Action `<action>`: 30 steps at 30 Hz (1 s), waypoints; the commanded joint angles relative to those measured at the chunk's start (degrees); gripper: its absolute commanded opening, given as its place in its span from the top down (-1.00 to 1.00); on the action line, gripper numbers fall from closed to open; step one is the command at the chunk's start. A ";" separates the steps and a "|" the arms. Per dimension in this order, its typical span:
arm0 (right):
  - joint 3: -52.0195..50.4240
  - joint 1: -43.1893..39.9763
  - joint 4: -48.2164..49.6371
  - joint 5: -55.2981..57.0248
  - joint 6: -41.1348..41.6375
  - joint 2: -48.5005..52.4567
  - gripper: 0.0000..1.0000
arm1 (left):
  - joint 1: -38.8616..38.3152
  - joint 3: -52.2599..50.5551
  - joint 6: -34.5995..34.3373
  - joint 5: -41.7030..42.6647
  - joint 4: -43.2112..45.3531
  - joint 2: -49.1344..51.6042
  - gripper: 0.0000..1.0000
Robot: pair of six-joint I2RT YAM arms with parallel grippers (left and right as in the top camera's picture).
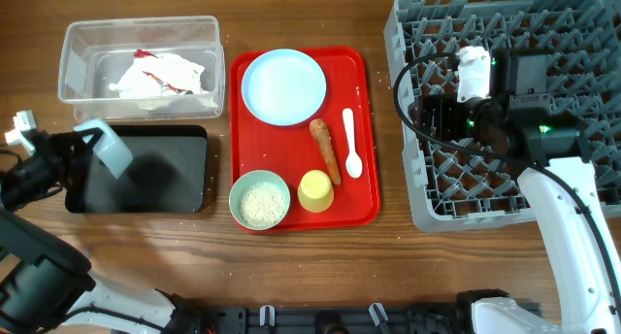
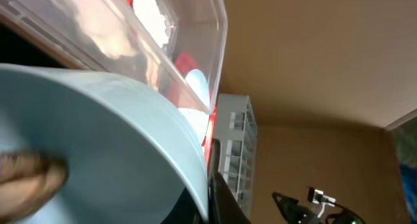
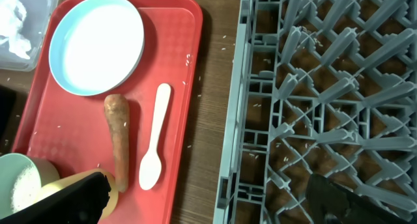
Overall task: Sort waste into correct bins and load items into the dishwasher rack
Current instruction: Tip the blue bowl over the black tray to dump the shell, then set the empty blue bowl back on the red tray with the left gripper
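Observation:
My left gripper (image 1: 85,148) is shut on the rim of the pale blue bowl (image 1: 112,151) and holds it tilted over the black tray (image 1: 146,193). In the left wrist view, the bowl (image 2: 98,139) holds a small brown lump (image 2: 26,175), and my finger (image 2: 208,199) pinches its rim. The clear tub (image 1: 73,43) holds crumpled white paper with red marks (image 1: 160,77). The red tray (image 1: 364,130) carries the pale blue plate (image 1: 283,86), the carrot (image 1: 325,150), the white spoon (image 1: 351,145), the pale green bowl with rice (image 1: 260,200) and the yellow cup (image 1: 315,190). My right gripper (image 1: 432,114) is open and empty above the rack's left edge (image 1: 417,213).
In the right wrist view my open fingers (image 3: 205,204) straddle the grey rack's left wall (image 3: 234,139), with the spoon (image 3: 154,139), carrot (image 3: 117,142) and plate (image 3: 98,42) to their left. Loose rice grains lie on the table and in the rack.

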 commanded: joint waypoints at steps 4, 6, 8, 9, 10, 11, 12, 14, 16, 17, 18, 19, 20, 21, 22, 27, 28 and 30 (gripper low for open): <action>0.70 0.17 -0.35 -0.81 -0.31 0.55 -0.99 | -0.24 -0.13 -7.91 15.58 -3.76 3.02 0.92; 0.70 0.17 -0.50 -0.79 -0.35 0.55 -0.99 | -0.13 -0.11 -12.07 19.17 -4.44 3.02 0.92; 0.70 0.17 -0.50 -0.79 -0.33 0.55 -0.99 | 0.07 -0.13 -12.48 16.44 0.76 3.10 0.92; 0.70 0.17 -0.48 -0.79 -0.35 0.55 -0.99 | 0.22 -0.13 -14.47 12.87 3.52 3.26 0.92; 0.70 0.17 -0.50 -0.79 -0.33 0.55 -0.99 | 0.24 -0.13 -16.13 10.01 3.82 3.34 0.92; 0.70 0.17 -0.50 -0.79 -0.35 0.55 -0.99 | 0.24 -0.11 -16.70 9.70 3.32 3.34 0.92; 0.70 0.17 -0.39 -0.79 -0.35 0.55 -1.00 | 0.09 -0.07 -17.05 10.21 3.28 3.32 0.92; 0.70 0.17 -0.17 -0.79 -0.35 0.55 -1.00 | -1.51 1.64 -16.98 10.62 2.34 2.60 0.92; 0.70 0.17 0.00 -0.81 -0.33 0.55 -1.00 | -5.03 5.14 -16.87 7.89 1.64 -0.52 0.92; 0.70 0.17 -0.04 -0.79 -0.33 0.55 -0.99 | -9.20 8.66 -17.11 2.78 1.66 -4.24 0.92; 0.70 0.17 -0.02 -0.79 -0.35 0.55 -1.00 | -13.31 11.21 -17.11 -1.70 1.86 -7.15 0.92; 0.70 0.17 0.00 -0.81 -0.33 0.55 -0.99 | -17.55 12.94 -17.53 -6.16 2.93 -9.53 0.92; 0.70 0.17 0.15 -0.79 -0.33 0.55 -0.99 | -22.93 13.73 -19.19 -12.46 5.75 -12.00 0.92; 0.70 0.17 0.44 -0.81 -0.35 0.55 -0.99 | -30.49 13.73 -21.79 -23.47 9.75 -14.32 0.92; 0.70 0.17 0.42 -0.81 -0.31 0.55 -0.99 | -39.50 13.73 -23.08 -35.95 12.20 -15.06 0.92; 0.70 0.17 0.11 -0.81 -0.37 0.55 -0.99 | -72.08 13.73 -23.06 -66.51 14.43 -7.82 0.92; 0.70 0.17 0.13 -0.81 -0.37 0.55 -0.99 | -78.16 13.73 -23.06 -70.40 13.75 -3.23 0.92; 0.70 0.17 0.13 -0.79 -0.35 0.55 -0.99 | -80.89 13.73 -23.06 -71.56 13.68 -0.63 0.92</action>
